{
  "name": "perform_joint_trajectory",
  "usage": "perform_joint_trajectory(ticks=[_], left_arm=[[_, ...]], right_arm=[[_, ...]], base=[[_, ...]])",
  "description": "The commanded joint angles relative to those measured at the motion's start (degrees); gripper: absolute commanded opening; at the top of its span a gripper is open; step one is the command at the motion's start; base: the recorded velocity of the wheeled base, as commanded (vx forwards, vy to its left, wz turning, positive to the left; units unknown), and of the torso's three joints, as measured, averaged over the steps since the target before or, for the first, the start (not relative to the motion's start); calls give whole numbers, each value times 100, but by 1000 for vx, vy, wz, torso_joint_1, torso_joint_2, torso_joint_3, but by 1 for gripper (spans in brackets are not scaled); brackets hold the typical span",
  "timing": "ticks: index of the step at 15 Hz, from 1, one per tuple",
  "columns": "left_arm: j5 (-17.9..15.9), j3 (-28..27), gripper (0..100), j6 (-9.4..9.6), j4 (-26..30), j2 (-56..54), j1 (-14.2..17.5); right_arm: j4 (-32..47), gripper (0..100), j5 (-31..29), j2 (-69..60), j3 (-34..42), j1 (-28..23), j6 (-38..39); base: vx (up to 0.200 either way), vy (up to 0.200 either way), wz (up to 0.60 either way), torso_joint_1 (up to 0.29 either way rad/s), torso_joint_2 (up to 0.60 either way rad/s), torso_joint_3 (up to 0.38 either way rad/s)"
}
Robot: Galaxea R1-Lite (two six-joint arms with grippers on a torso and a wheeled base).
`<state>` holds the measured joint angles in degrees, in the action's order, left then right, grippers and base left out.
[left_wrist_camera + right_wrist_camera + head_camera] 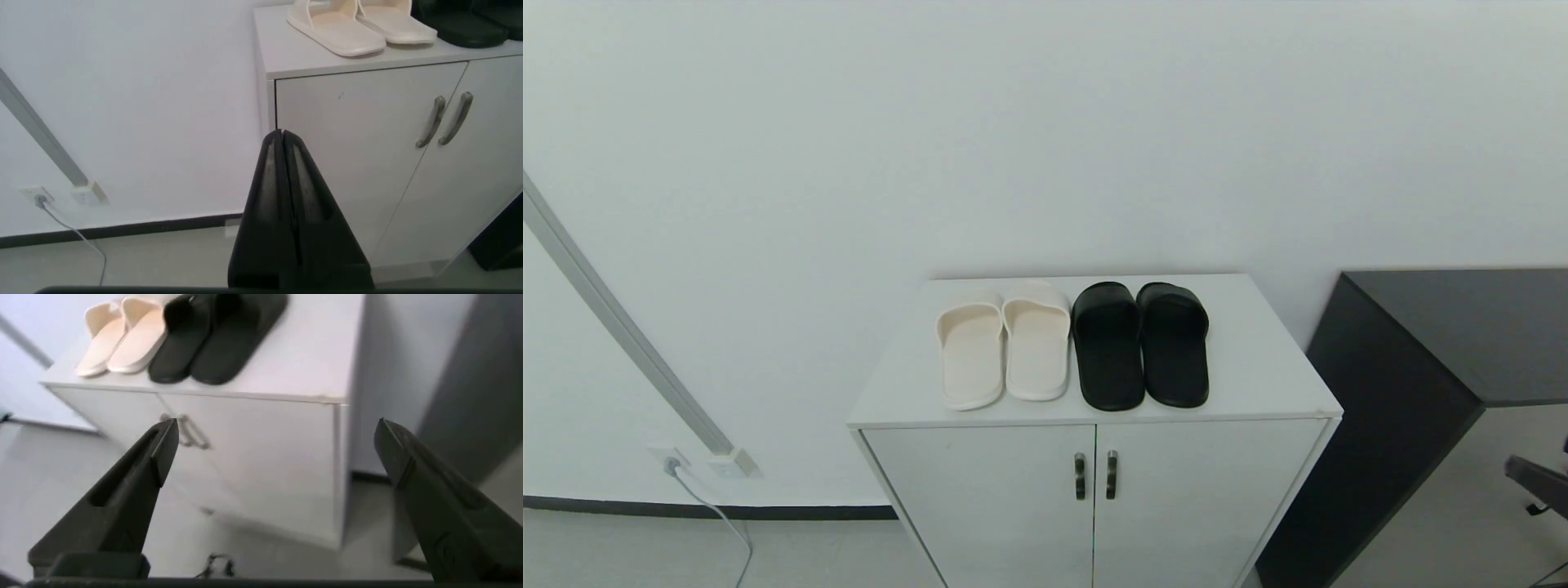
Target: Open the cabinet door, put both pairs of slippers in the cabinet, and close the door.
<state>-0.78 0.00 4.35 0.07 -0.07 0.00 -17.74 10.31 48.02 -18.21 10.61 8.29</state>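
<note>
Two grippers face the closed cabinet (980,498): your left gripper (282,137) pinched together, your right gripper (276,429) spread wide. Rigid bar handles (1080,475) sit lower centre of frame; on top, mid-frame, white slippers (1003,347) and black slippers (1141,343) look light and pliable, likely best pinched by the strap.

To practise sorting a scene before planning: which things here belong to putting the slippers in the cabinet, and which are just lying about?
Job: cream slippers, black slippers, cabinet, door handles.
Lying about: black furniture, wall socket, grey cable, wall trunking.
</note>
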Motion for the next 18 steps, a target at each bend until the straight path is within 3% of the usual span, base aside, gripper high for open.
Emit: perform_joint_trajectory(ticks=[1,5,6,9,14,18], left_arm=[[-10,0,0,22,1,7,0],[-10,0,0,22,1,7,0],[-10,0,0,22,1,7,0],[-10,0,0,13,1,7,0],[8,0,0,-75,1,7,0],[16,0,0,-92,1,7,0]], right_arm=[[-213,100,-539,1500,-710,1014,419],[-353,100,-2271,3003,-1984,2868,841],[-485,100,-2534,3442,-2336,3061,955],[-1021,100,-3246,4682,-3285,3158,955],[-1065,100,-4424,5833,-4287,3404,973],[-1083,100,-4626,6281,-4683,3404,1122]], base=[[0,0,0,0,0,0],[0,0,0,0,0,0],[0,0,0,0,0,0],[0,0,0,0,0,0],[0,0,0,0,0,0],[0,0,0,0,0,0]])
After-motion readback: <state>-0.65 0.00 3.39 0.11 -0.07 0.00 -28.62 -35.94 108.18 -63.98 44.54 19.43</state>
